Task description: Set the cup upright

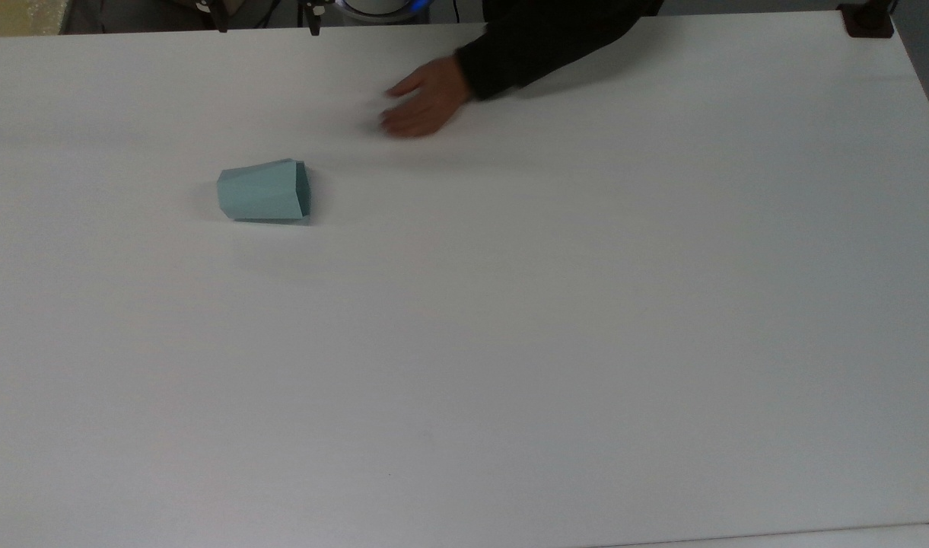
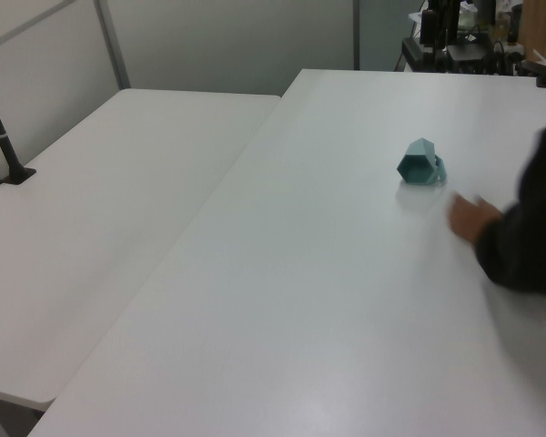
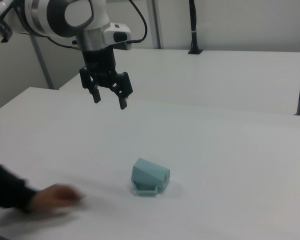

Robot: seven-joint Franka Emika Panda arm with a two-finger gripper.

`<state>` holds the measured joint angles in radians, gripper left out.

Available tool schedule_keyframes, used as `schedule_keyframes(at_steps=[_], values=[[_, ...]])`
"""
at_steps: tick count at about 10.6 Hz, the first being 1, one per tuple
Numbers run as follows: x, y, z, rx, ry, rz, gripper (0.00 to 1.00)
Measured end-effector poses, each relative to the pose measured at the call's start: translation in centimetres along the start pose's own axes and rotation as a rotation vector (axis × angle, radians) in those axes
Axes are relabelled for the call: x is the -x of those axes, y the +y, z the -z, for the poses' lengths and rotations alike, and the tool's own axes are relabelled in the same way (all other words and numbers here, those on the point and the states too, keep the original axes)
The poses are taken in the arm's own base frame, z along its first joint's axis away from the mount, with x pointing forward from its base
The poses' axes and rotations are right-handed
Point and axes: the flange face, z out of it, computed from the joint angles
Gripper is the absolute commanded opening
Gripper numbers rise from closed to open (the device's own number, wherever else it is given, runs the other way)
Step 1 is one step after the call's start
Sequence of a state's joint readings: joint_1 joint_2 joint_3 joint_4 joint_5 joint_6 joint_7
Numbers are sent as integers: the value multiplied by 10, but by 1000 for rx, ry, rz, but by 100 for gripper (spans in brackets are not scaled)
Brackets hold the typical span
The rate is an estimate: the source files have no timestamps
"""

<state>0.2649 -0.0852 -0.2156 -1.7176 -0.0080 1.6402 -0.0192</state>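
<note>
The cup (image 1: 264,192) looks light, stiff and smooth, probably plastic, so it would likely skid or roll if nudged rather than gripped; the flat facets across its body seem the safest place to pinch, since the small handle, which lies against the table (image 1: 510,342), looks too slight to hold. It is pale teal, faceted with a polygonal rim, and tapers to a narrower base. It lies on its side toward the top view's left, the rim facing the top view's right. The gripper (image 3: 108,94) hangs well above the table, apart from the cup, its fingers spread and empty. A person's hand (image 1: 422,99) is moving near the cup.
</note>
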Motion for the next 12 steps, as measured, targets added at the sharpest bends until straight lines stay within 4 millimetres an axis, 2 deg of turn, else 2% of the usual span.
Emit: schedule_keyframes(at_steps=[5, 9, 10, 11, 12], values=[[2, 16, 14, 51, 25, 61, 100], [2, 14, 14, 50, 25, 77, 100], [2, 7, 14, 55, 25, 69, 100], [1, -10, 14, 112, 26, 64, 100], [1, -35, 12, 194, 30, 54, 100]])
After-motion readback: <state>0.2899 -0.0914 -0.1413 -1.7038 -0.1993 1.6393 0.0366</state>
